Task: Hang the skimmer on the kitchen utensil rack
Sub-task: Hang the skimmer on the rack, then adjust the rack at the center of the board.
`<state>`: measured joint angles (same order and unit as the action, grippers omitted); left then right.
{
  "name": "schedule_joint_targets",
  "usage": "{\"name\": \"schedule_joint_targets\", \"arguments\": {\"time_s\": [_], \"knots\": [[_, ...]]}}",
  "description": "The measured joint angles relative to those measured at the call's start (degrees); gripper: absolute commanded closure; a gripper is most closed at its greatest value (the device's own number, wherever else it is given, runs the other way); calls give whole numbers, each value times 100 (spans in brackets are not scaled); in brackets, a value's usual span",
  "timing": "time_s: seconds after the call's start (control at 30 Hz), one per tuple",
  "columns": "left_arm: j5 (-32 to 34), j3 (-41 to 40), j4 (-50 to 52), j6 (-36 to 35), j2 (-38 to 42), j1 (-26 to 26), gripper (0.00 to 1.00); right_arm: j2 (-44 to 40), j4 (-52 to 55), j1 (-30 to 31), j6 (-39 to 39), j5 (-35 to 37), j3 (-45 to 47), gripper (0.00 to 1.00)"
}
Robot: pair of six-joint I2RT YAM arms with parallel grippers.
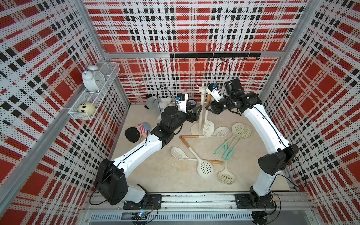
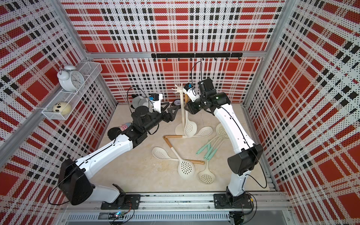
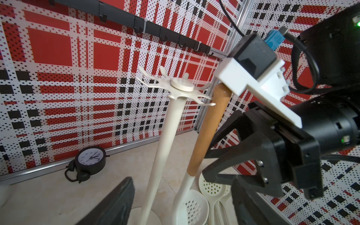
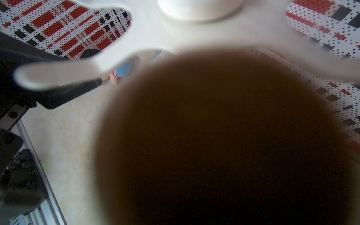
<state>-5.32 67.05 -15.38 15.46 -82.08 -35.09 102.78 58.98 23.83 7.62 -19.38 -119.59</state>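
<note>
Now, finishing the release I think, the right gripper is at the handle of the wooden-handled cream perforated skimmer seemingly hanging on a prong of the cream-white pole rack; next, a clean retreat.

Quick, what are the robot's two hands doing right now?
Left hand: open, holding nothing.
Right hand: at the skimmer handle; whether it is gripping or letting go cannot be told.
</note>
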Motion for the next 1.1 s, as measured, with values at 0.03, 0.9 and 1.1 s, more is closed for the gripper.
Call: {"name": "schedule_joint_targets", "arguments": {"time_s": [0.03, 0.9, 1.1], "knots": [[0, 0, 0, 0, 0, 0, 19, -37, -50, 0, -2, -2, 70, 51], [-186, 2, -264, 44, -385, 501, 40, -1716, -2817, -203, -1049, -131, 1794, 90], [-348, 350, -273, 133, -1012, 649, 40, -1438, -2824, -203, -1141, -280, 1515, 94]]}}
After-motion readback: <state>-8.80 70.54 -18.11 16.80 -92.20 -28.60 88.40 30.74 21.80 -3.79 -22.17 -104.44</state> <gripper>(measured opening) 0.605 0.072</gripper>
